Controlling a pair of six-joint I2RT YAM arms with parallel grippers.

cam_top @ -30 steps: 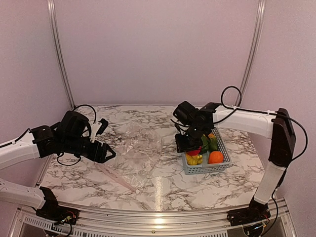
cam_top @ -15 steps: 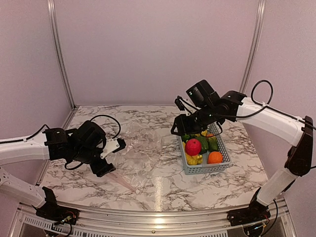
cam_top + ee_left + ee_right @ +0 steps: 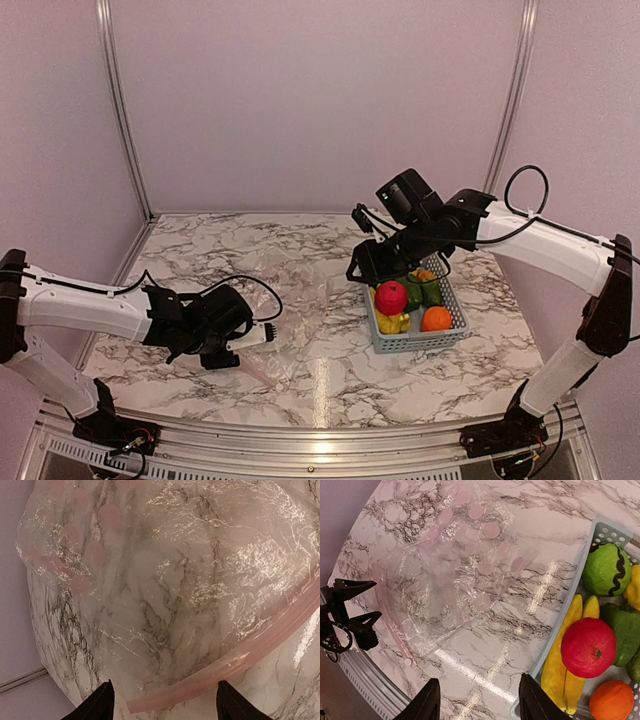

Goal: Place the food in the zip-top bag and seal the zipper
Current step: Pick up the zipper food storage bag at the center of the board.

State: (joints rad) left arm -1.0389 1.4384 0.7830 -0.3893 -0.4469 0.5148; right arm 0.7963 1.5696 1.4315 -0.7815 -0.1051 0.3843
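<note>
**A:** Starting on the left: how does the left gripper (image 3: pixel 162 702) stand?

**B:** Its jaws are spread wide with nothing between them. It hangs low over the near edge of the bag (image 3: pixel 175 580), right above the zipper (image 3: pixel 240 660), a pinkish strip that slants across under the jaws.

**A:** Does it touch the strip?

**B:** I cannot tell from the wrist view.

**A:** And the bag itself?

**B:** It lies flat on the table (image 3: pixel 320 380), clear and crinkled, between the two arms.

**A:** What about the right gripper (image 3: pixel 480 697)?

**B:** It is partly open and holds nothing. It hovers above the table, just beside the left wall of the basket (image 3: pixel 596 530).

**A:** Where is the food?

**B:** All of it is in the basket, which stands apart from the bag, to the bag's right. The red ball (image 3: pixel 588 647) rests against the bananas (image 3: pixel 560 655). The orange (image 3: pixel 611 700) sits at one end and the melon (image 3: pixel 607 570) at the other. The green pepper (image 3: pixel 625 630) and the yellow pepper (image 3: pixel 634 587) lie between them.
</note>
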